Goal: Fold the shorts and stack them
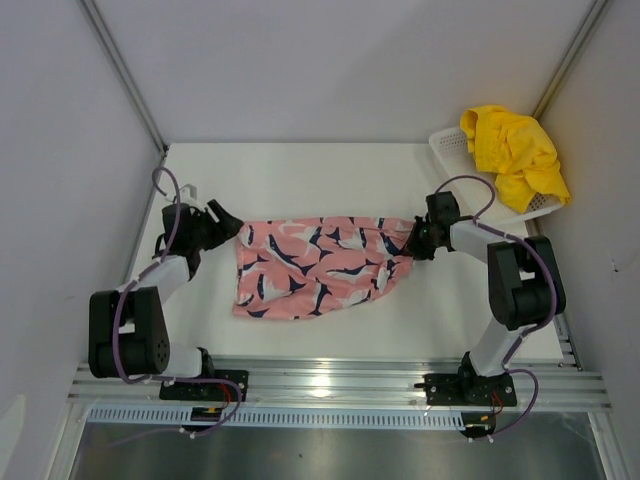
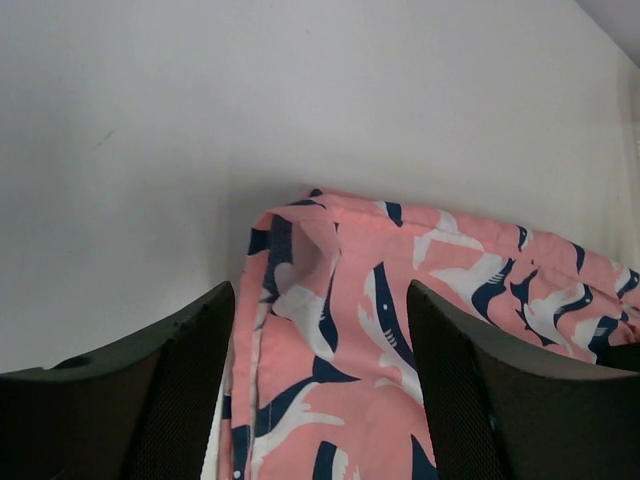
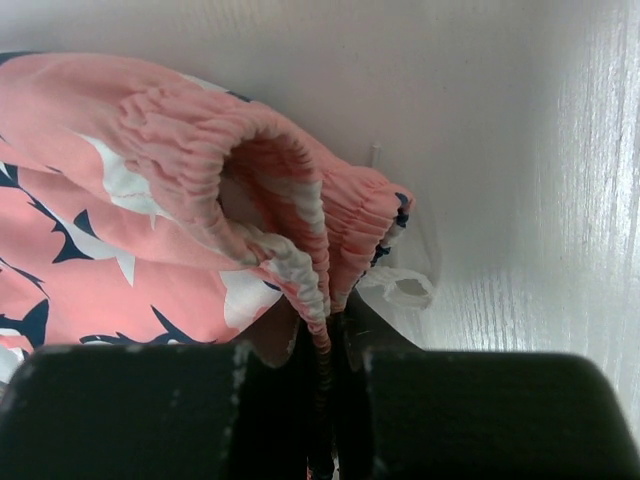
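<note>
**While pinned at one end only: readying the first fold**

Beginning at the left gripper [image 1: 222, 218]: hovers low over the table [image 1: 300, 180] on a bent, forward-reaching arm. Jaws apart, fingers [image 2: 180, 380] straddling the hem corner of the pink shorts [image 1: 318, 265] without pinching it. Holds nothing. To do this step well, judging from the layout: lower until both pads bracket the doubled hem edge, close on every layer at once, and check for a firm bite before lifting. Avoid catching only the top layer, or else risk a lopsided fold.

Moving to the middle, the pink pair again: lies flat on the table, spread sideways between the two arms, hem end left and waistband right, a little rumpled along the near edge. Add gentle tension once both ends are held; smooths the cloth and helps with squaring the edges.

Further right, at the right gripper [image 1: 415, 240]: clamps tight on the bunched elastic waistband, arm folded back at the elbow, wrist turned inward toward the cloth. Hold fast there until securing the left end.

At far right, rear: yellow shorts [image 1: 512, 150], crumpled and draped over the basket [image 1: 448, 150], well apart from both grippers. Leave for later; stack after folding the pink pair.
</note>
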